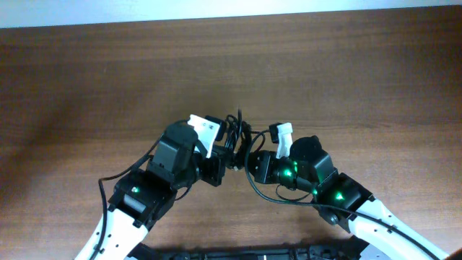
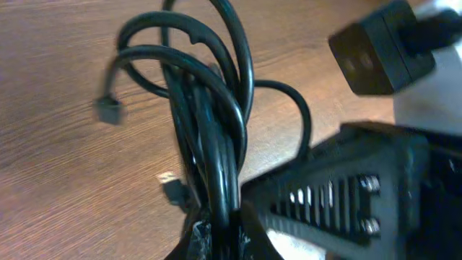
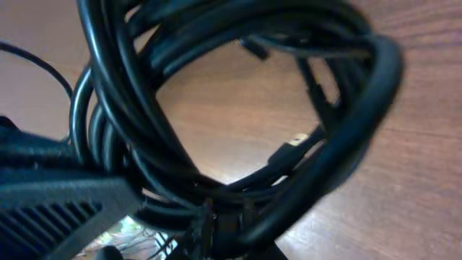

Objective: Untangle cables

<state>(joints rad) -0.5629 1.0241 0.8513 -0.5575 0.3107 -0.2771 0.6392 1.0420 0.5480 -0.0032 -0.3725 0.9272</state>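
The cables (image 1: 237,136) are a tangled bunch of thin black cords between my two grippers at the middle of the table. My left gripper (image 1: 221,157) is shut on the bunch from the left. In the left wrist view the cables (image 2: 209,108) rise as loops from the left gripper (image 2: 225,238), with a small plug (image 2: 108,110) lifted at left. My right gripper (image 1: 249,155) is shut on the bunch from the right. In the right wrist view the cables (image 3: 216,87) form a ring above the right gripper (image 3: 225,230), and a light-tipped plug (image 3: 292,148) hangs inside.
The wooden table (image 1: 86,87) stretches around the bunch. The two grippers stand very close together, and the right gripper's black body (image 2: 339,195) fills the right of the left wrist view. A thicker arm wire (image 1: 268,196) loops under the right wrist.
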